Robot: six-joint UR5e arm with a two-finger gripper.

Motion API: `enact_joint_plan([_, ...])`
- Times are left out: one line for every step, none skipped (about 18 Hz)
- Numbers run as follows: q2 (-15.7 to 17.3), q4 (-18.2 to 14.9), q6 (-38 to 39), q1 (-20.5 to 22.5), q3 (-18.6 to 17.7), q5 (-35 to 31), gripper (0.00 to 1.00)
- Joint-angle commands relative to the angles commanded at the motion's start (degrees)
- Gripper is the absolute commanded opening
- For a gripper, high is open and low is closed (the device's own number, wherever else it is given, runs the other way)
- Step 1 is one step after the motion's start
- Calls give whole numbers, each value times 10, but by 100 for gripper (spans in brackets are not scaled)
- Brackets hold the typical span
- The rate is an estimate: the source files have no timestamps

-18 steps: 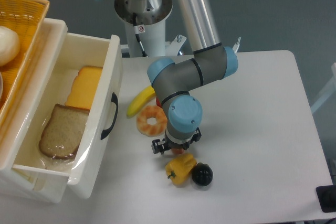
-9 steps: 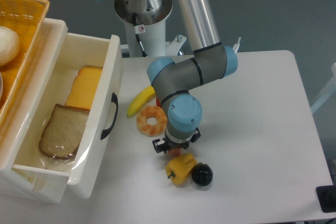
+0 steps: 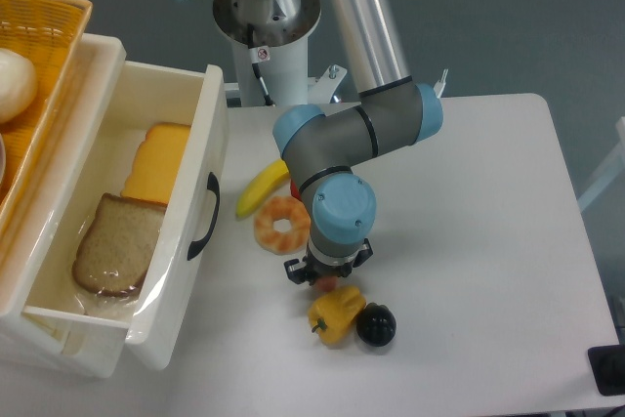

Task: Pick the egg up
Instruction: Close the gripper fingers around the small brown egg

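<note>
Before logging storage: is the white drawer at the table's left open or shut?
Open. The white drawer is pulled out, its inside showing a brown bread slice and yellow cheese slices.

White table (image 3: 488,202), grey-blue floor (image 3: 547,17)

Gripper (image 3: 325,276) points down at the table (image 3: 469,241), mostly hidden under the wrist. A sliver of the egg (image 3: 326,282) shows beneath it; jaw state unreadable. Yellow pepper (image 3: 335,312) sits just below, black ball (image 3: 375,324) touching its right side. Doughnut and banana (image 3: 262,188) lie left of the arm. Open drawer (image 3: 186,231) holds bread (image 3: 117,244) and cheese (image 3: 159,162).
</note>
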State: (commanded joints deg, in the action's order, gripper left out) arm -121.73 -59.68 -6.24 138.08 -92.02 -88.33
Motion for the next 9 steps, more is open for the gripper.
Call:
enact_joint_plan([3, 0, -7, -2, 0, 0, 21])
enact_joint_plan([4, 0, -24, -3, 3, 1, 21])
enact_joint_plan([9, -1, -42, -3, 9, 1, 21])
enact_joint_plan([13, -2, -58, -4, 14, 1, 21])
enact_joint_plan([17, -2, -74, -4, 18, 1, 21])
enact_joint_plan([25, -3, -96, -4, 18, 1, 21])
enact_joint_plan([31, -3, -126, -4, 18, 1, 21])
enact_joint_plan([39, -3, -159, -5, 21, 3, 21])
enact_joint_plan([47, -3, -189, -6, 22, 2, 21])
